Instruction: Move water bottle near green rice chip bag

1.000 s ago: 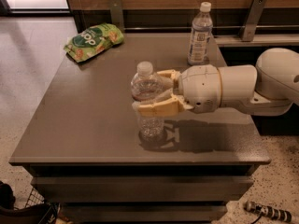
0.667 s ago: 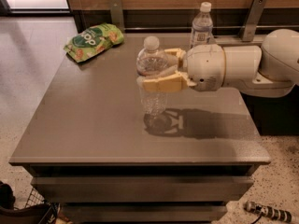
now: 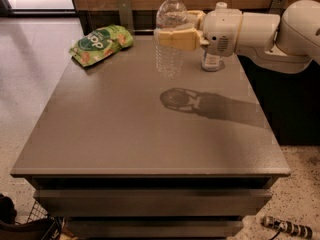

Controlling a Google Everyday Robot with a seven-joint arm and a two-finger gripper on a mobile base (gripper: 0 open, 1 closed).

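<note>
The water bottle (image 3: 169,60), clear ribbed plastic with a white cap, hangs upright above the grey table (image 3: 120,139), over its far middle. My gripper (image 3: 172,29) reaches in from the right and is shut on the bottle's upper body, with one yellowish finger (image 3: 176,38) across its front. The green rice chip bag (image 3: 101,44) lies flat at the table's far left corner, a bit more than a bottle's width left of the bottle. The bottle's shadow (image 3: 182,100) falls on the table below it.
A second bottle (image 3: 212,60) with a white label stands at the far right of the table, partly hidden behind my gripper's wrist. A wooden wall with metal brackets (image 3: 125,11) runs behind the table. A black and white object (image 3: 285,227) lies on the floor at the lower right.
My gripper has lifted the water bottle off the table and carried it toward the far side, closer to the green bag.
</note>
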